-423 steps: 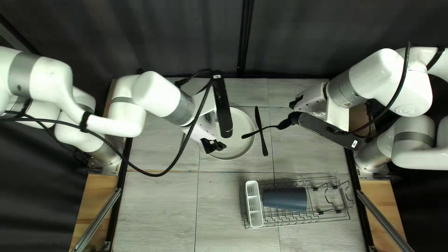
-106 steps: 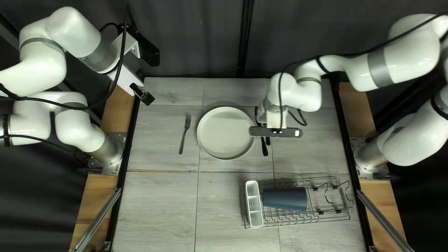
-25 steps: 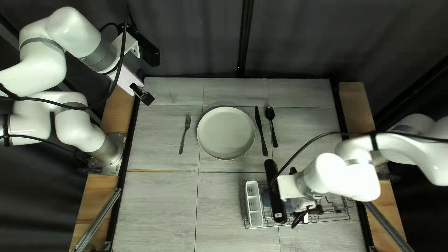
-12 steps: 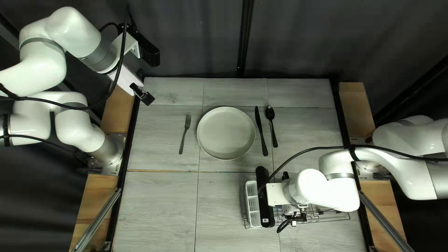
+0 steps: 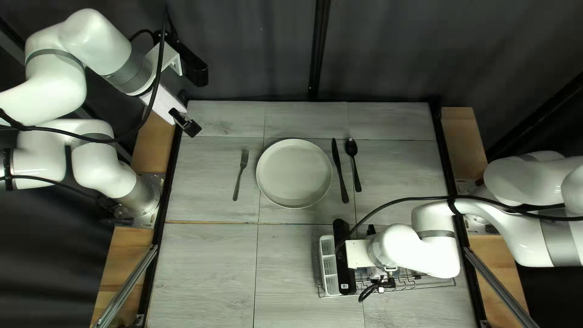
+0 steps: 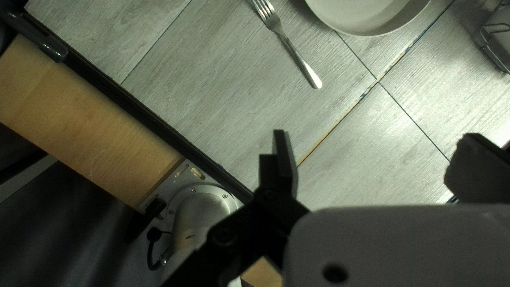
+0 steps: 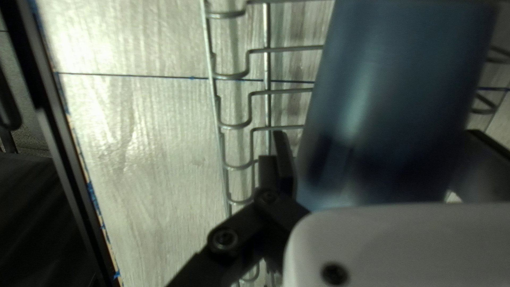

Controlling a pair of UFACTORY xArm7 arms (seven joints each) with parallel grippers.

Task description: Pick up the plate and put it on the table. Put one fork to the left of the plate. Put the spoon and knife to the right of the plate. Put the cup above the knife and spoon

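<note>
At the left, our left gripper (image 5: 187,126) hangs near the edge of the table (image 5: 206,273), fingers spread wide, holding nothing. Next come 1 fork (image 5: 240,175), 1 plate (image 5: 294,173), 1 knife (image 5: 340,170) and 1 spoon (image 5: 354,164), all lying on the table, the last 2 side by side. Nearer us at the right, our right gripper (image 5: 387,283) has its fingers wide around 1 blue cup (image 7: 393,95), which lies sideways in the wire rack (image 5: 438,284).
</note>
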